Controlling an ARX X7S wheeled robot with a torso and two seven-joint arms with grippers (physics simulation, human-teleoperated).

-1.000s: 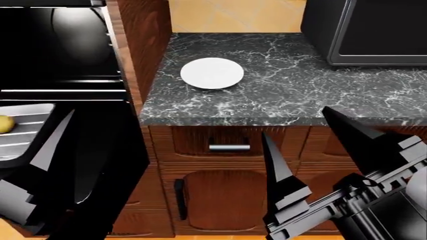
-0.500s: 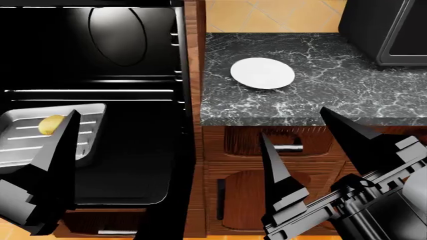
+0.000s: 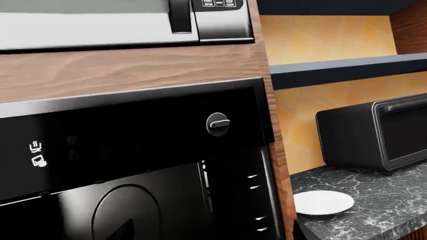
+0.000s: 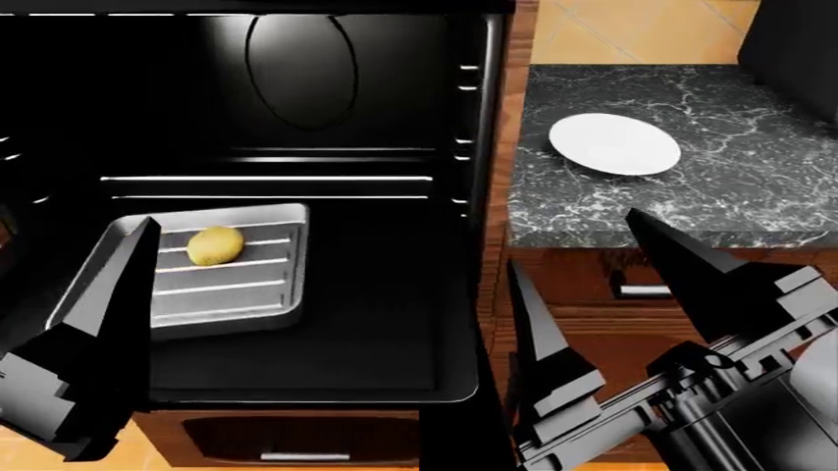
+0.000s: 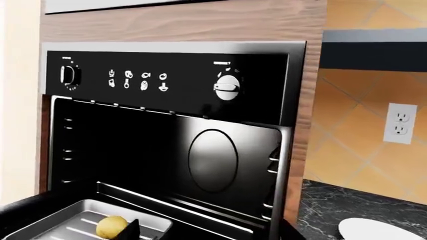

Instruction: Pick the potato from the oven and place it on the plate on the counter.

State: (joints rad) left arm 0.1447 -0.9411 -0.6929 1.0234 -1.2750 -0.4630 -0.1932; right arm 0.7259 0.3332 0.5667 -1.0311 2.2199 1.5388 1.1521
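Oven (image 4: 328, 196) is seen open, the counter (image 4: 733, 167) and plate (image 4: 614, 143) lying beside it and the potato (image 4: 215, 245) on its tray (image 4: 255, 299), so approach is judged underway, a reach inward being needed by the spread, empty right gripper (image 4: 596, 285)

The oven (image 4: 328, 118) is glossy black inside, its back wall mirror-smooth with bright reflections. The tray (image 4: 249, 294) looks like brushed grey metal with raised ribs. The potato (image 4: 215, 245) has a matt yellow-tan skin. The plate (image 4: 614, 143) is smooth, plain white, like glazed ceramic. The surface (image 4: 733, 186) is polished dark marble with white veins. The drawers (image 4: 590, 280) show reddish-brown wood grain, and the wall (image 5: 363, 145) has orange tiles.
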